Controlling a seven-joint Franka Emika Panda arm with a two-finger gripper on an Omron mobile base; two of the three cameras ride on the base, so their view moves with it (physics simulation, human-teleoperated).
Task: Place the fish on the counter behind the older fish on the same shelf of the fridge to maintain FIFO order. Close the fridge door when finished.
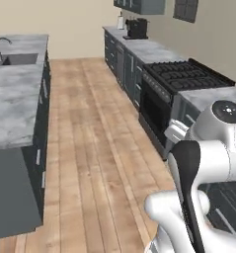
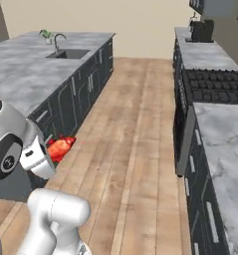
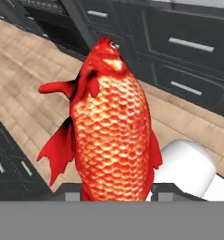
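Between your jaws (image 3: pixel 114 197) sits the fish (image 3: pixel 111 126), clamped at its tail end with the head pointing away along the hand view; the two dark tips press against its scaled body from either side. From the right base camera you see the fish (image 2: pixel 59 147) carried low beside the arm, over the wooden floor (image 2: pixel 135 149) and just in front of the island's dark drawers. No brand, label or writing can be read on anything around you.

Beyond the fish, dark drawer fronts (image 3: pixel 188 51) with silver bar handles face the hand. To your left runs the island bench (image 2: pixel 26 74) with a sink (image 2: pixel 68 53) and tap. To your right runs the wall bench (image 2: pixel 222 144), with the black stove (image 1: pixel 186 76) set into it and a dark coffee machine (image 1: pixel 137 28) at its far end. The aisle of floor between the two benches lies open ahead.
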